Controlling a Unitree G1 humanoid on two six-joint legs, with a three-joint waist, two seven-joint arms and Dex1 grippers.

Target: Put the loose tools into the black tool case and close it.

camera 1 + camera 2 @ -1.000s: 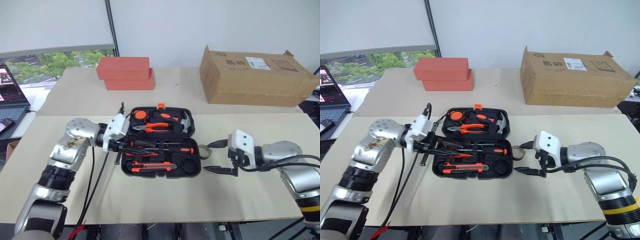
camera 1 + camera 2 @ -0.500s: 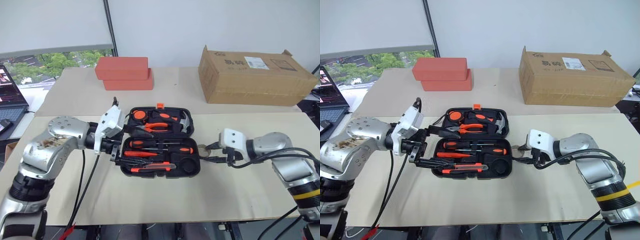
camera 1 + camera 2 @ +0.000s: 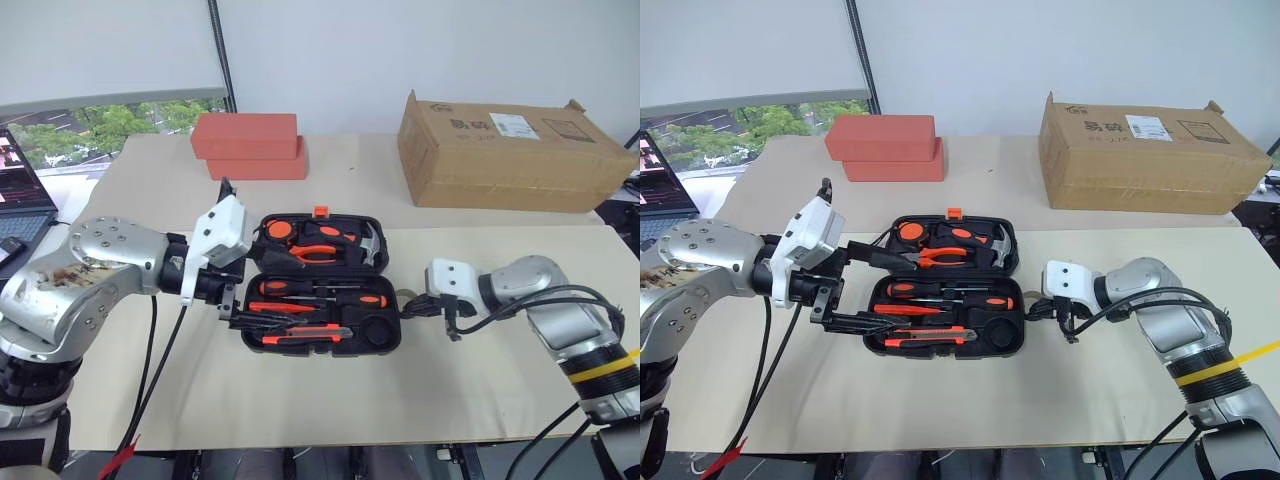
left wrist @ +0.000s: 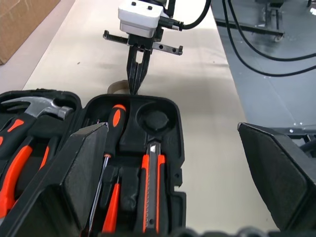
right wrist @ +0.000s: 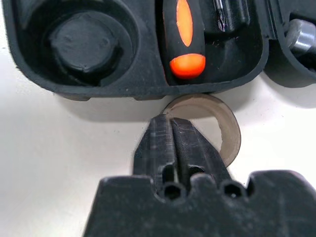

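Observation:
The black tool case (image 3: 376,330) lies open in the middle of the table. Two screwdrivers (image 3: 322,288) and the utility knife (image 3: 300,335) rest in its near half, while pliers and a hammer sit in the lid. My left gripper (image 3: 275,290) is open wide at the case's left end, with one finger (image 4: 74,182) over the lid and the other over the near half. A small grey tape roll (image 5: 224,133) lies on the table against the case's right edge. My right gripper (image 5: 165,118) is shut empty over the roll's rim.
A brown cardboard box (image 3: 510,150) stands at the back right, and red-orange blocks (image 3: 250,145) at the back left. A laptop (image 3: 20,190) sits at the far left. Cables (image 3: 165,360) hang from my left arm over the table's front.
My left gripper opened wide and rose a little beside the case. My right gripper went from wide open to shut at the tape roll.

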